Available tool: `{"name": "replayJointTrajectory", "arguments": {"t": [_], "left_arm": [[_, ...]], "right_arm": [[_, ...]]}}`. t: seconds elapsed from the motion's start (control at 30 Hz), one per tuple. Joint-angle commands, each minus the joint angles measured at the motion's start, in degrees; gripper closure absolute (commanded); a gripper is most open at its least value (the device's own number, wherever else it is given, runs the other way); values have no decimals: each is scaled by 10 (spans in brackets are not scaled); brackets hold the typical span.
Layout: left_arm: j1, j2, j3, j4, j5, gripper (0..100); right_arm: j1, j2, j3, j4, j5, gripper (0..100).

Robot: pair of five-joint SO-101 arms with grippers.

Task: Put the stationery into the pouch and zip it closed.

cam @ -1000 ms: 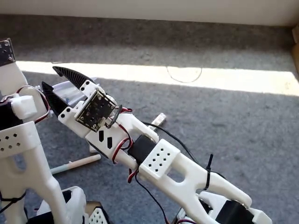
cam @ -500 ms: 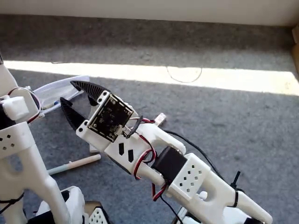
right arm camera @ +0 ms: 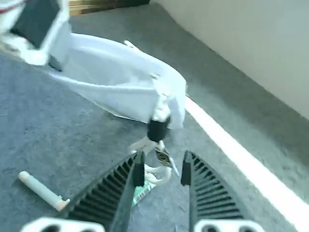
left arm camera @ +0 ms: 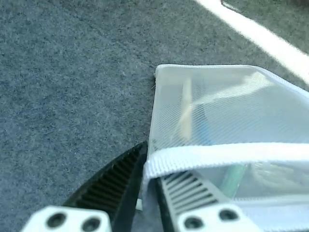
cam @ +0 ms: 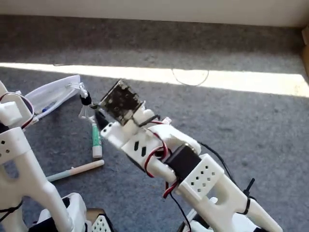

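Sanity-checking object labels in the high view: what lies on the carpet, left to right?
pouch → green marker → thin cord loop. The pale pen is left out, since it spans across below both the pouch and the marker.

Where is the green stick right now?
High view: the green stick lies on the grey carpet below the pouch's zipper end, beside the right gripper; the pale pen lies nearer the arm bases.
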Motion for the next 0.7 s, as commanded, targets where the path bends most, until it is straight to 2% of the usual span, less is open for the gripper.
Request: {"name": "replayJointTrajectory", "arguments": {"t": [0.0,0.37,0.47,0.67], "left_arm": [[-6,-13,-15,-11,8,993],[-5,-13,-15,-10,8,993],[-5,-13,-15,-10,7,993],[-5,-13,-15,-9,6,993]], "right_arm": [[63,-13,-16,18,-64,872],[173,114,9,20,-177,872],[202,156,5,61,-213,872],[223,257,-100,160,-275,872]]}}
